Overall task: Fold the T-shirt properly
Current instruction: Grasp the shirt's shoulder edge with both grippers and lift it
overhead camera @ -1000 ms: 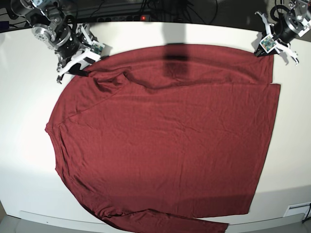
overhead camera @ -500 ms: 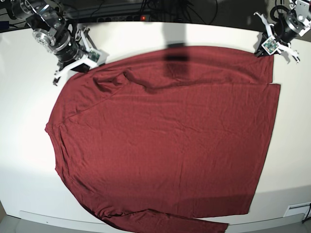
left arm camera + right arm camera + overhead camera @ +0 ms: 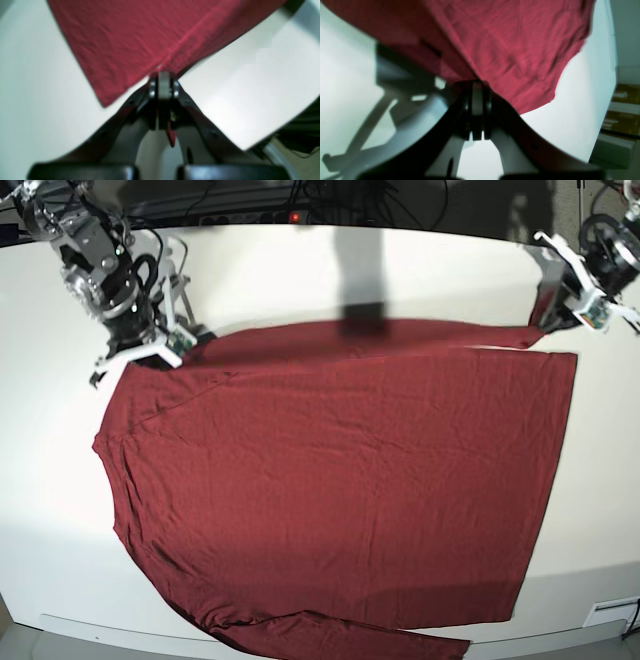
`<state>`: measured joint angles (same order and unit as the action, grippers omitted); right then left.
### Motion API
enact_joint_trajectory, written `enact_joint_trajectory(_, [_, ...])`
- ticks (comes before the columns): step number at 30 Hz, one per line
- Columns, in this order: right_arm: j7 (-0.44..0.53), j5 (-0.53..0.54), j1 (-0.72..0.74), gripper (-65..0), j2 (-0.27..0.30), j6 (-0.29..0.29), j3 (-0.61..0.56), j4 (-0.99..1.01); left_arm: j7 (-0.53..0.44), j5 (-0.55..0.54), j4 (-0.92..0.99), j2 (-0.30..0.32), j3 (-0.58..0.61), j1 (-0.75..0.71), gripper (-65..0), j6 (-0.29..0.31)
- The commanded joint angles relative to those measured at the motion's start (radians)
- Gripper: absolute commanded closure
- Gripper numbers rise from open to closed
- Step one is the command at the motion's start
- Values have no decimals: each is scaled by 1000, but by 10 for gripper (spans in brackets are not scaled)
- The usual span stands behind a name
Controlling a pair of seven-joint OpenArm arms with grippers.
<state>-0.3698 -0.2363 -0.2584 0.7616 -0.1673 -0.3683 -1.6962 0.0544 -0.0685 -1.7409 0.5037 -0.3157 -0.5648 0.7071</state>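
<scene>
T-shirt [image 3: 340, 480] far edge is pinched in both my left end effector [image 3: 557, 317] and right end effector [image 3: 160, 345], lifting it; next, carry it toward the surface's [image 3: 40, 510] near edge.

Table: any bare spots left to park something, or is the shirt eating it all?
Bare table runs down the base view's left beside the T-shirt, along the far edge behind the lifted hem, and down the strip on the view's right. Middle is fully covered, near edge only partly. The far corners are crowded by the right pincer and left pincer.
</scene>
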Motion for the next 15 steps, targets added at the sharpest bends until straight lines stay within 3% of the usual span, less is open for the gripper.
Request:
enact_joint_trajectory(1, [4,14,26,0,16,18,9,-16,-16,-11,-16,15,-14,16,0,-9])
enact_joint_trajectory(5, [-2,40,77,0,6,17,9,0,27,-11,-16,11,-9,77,0,-14])
enact_joint_trajectory(15, [23,85,209,0,-99,-3,9,164,50,-11,61,10,-9,214,0,-19])
